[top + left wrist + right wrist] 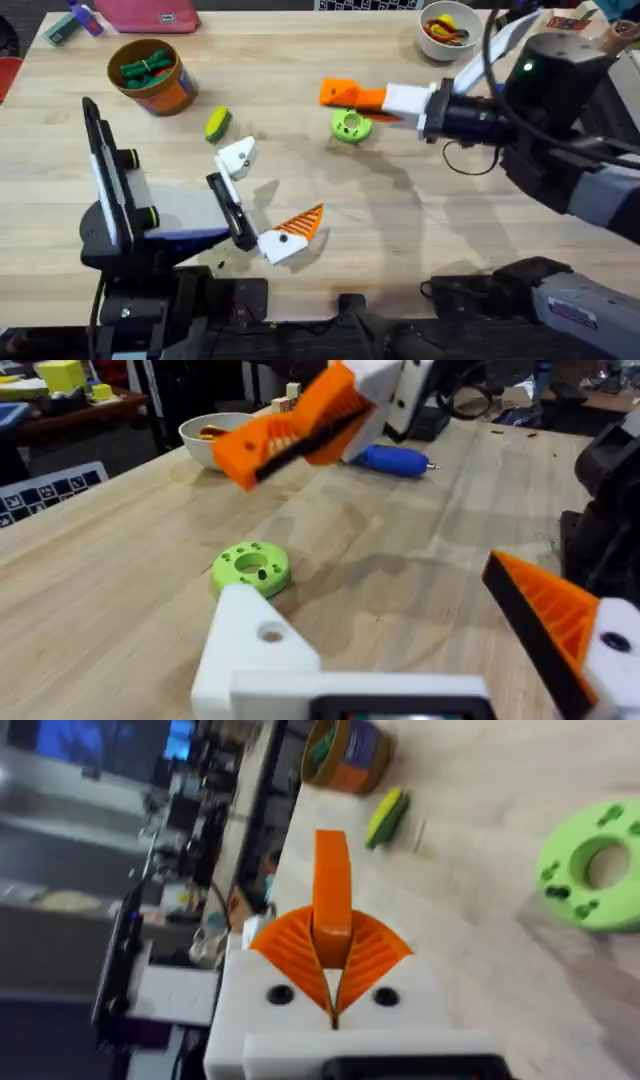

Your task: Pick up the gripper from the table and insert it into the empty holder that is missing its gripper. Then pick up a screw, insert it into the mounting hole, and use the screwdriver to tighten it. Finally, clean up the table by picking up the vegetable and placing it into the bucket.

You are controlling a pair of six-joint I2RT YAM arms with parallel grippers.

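The right gripper (340,94), jaws closed, hovers just beyond the green disc (350,126); the left gripper (270,198) waits open nearby.

right hand (340,95) over holder (350,126) — table (450,230) not bare

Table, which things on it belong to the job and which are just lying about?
Job: the gripper; holder; screwdriver; vegetable; bucket.
Lying about: white bowl; pink case.
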